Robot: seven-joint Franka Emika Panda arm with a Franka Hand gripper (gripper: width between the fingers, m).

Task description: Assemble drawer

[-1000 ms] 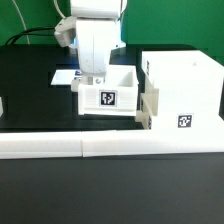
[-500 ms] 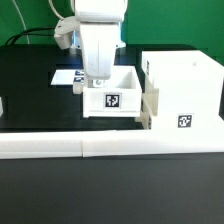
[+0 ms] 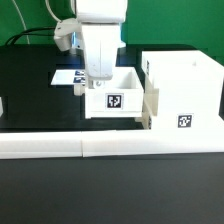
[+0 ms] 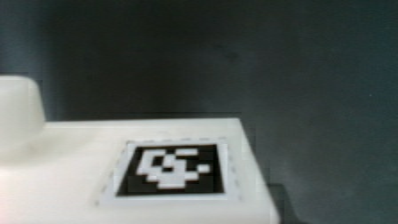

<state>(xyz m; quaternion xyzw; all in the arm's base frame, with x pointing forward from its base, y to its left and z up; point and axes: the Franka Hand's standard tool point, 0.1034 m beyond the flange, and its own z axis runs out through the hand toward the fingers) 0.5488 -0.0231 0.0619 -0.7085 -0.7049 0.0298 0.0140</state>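
A small white open drawer box (image 3: pixel 113 101) with a marker tag on its front is held just above the black table. Just to its exterior-view right is the larger white drawer housing (image 3: pixel 186 88), also tagged; the box nearly touches a white bracket on the housing's side. My white gripper (image 3: pixel 92 86) comes straight down onto the box's wall on the exterior view's left, with its fingers either side of that wall, shut on it. The wrist view shows a white panel with a black tag (image 4: pixel 175 168) close up over dark table; my fingertips are not clearly seen there.
The marker board (image 3: pixel 66 76) lies flat behind the box on the exterior view's left. A long white rail (image 3: pixel 110 148) runs along the table's front edge. A small white part (image 3: pixel 2 105) shows at the exterior view's left edge.
My gripper and the drawer box have shifted together a little toward the exterior view's right, closing the gap to the housing.
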